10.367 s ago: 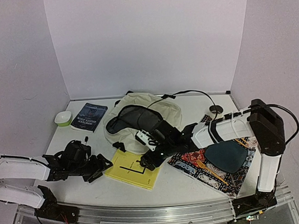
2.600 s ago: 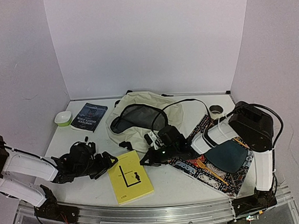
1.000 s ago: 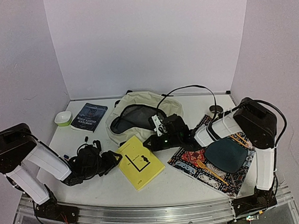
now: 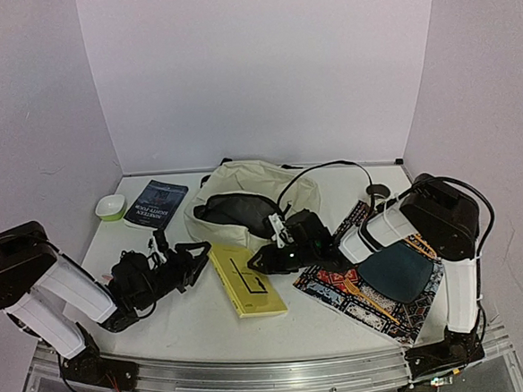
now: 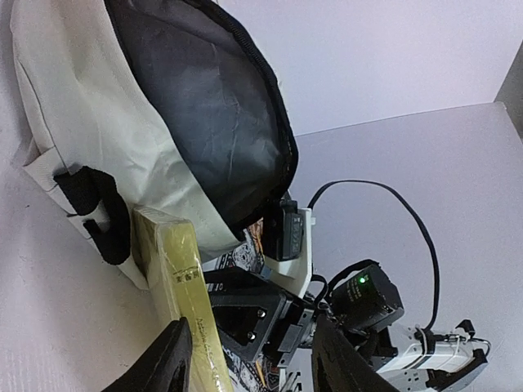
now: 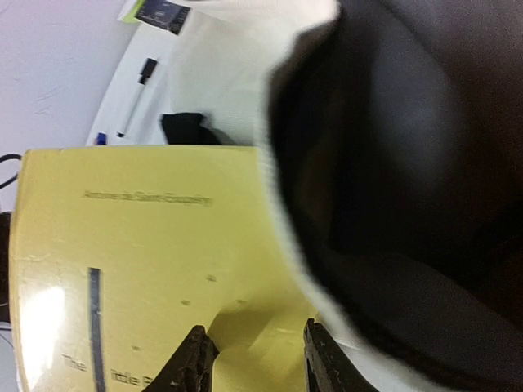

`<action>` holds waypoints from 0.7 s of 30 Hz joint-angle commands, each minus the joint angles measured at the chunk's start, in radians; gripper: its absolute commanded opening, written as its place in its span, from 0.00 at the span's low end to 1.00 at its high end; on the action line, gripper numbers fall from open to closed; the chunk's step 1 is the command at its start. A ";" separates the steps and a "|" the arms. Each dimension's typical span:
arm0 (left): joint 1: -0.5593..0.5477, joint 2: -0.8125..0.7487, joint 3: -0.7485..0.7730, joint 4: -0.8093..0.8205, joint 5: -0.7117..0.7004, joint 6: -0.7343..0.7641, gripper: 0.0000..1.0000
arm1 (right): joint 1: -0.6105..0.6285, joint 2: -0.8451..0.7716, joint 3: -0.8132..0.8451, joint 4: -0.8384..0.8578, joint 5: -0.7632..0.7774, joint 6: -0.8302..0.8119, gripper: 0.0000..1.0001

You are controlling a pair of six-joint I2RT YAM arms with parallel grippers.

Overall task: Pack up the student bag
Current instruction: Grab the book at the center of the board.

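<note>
The cream student bag [image 4: 259, 180] lies at the back middle, its dark mesh-lined mouth [image 4: 235, 209] facing the front. A yellow book [image 4: 247, 282] lies just before that mouth. My left gripper [image 4: 197, 256] is open at the book's left edge. In the left wrist view the book [image 5: 181, 278] runs past one finger [image 5: 167, 359], and the other finger stands far off. My right gripper [image 4: 266, 258] is open over the book's far right corner. In the right wrist view its jaws [image 6: 255, 359] hang apart above the yellow cover [image 6: 139, 245], beside the bag [image 6: 221, 73].
A dark blue book [image 4: 157, 203] and a green-and-white bowl [image 4: 110, 206] sit at the back left. A patterned placemat [image 4: 368, 301] with a dark teal piece [image 4: 395, 272] lies on the right. A tape roll [image 4: 380, 190] is behind it. A marker [image 6: 135, 96] lies left of the bag.
My right gripper has opened and let go of the bag's rim, and the mouth has sunk flatter. The yellow book has turned and slid. My left gripper moved toward the back.
</note>
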 commanded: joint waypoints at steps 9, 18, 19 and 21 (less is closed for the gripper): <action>-0.021 0.171 0.069 0.101 0.134 -0.138 0.57 | 0.084 0.026 0.001 0.018 -0.143 0.001 0.40; -0.021 0.233 0.097 0.102 0.160 -0.152 0.50 | 0.086 0.023 0.001 0.020 -0.144 -0.003 0.41; -0.021 0.214 0.086 0.101 0.145 -0.147 0.47 | 0.086 0.019 -0.001 0.019 -0.142 -0.006 0.41; -0.021 0.182 0.062 0.100 0.124 -0.132 0.41 | 0.086 0.007 -0.009 0.020 -0.134 -0.010 0.41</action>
